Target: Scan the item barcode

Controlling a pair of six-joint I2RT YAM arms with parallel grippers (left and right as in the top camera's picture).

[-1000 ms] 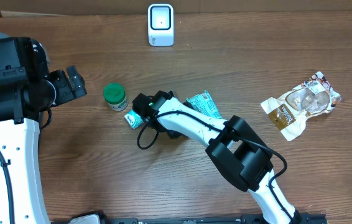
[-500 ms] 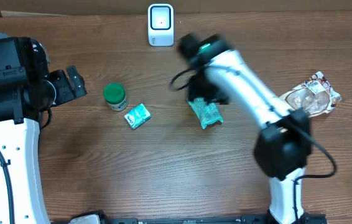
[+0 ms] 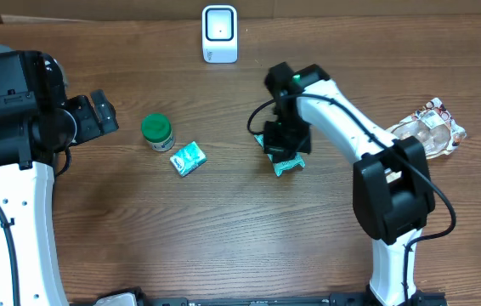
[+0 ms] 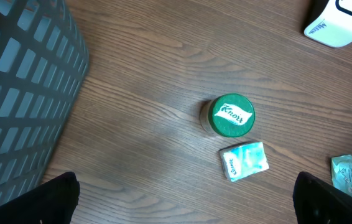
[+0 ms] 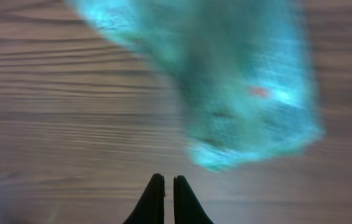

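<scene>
Matt, brown wood-grain tabletop (image 3: 138, 229). The teal packet (image 5: 226, 81) looks like shiny crinkled film, though it's blurred. The basket (image 4: 14, 93) is grey plastic lattice, the scanner (image 3: 219, 34) smooth white plastic.

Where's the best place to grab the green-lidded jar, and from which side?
Grip the green-lidded jar across its round sides just below the lid, coming straight down from above: it stands upright with the lid facing up. Probably keep the jaws off the side where the small teal packet lies close by.

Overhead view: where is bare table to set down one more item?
Free: the wide front strip below the small teal packet and teal pouch; also between the scanner and the Knorr jar. Crowded: the middle row, where the right hand is.
</scene>
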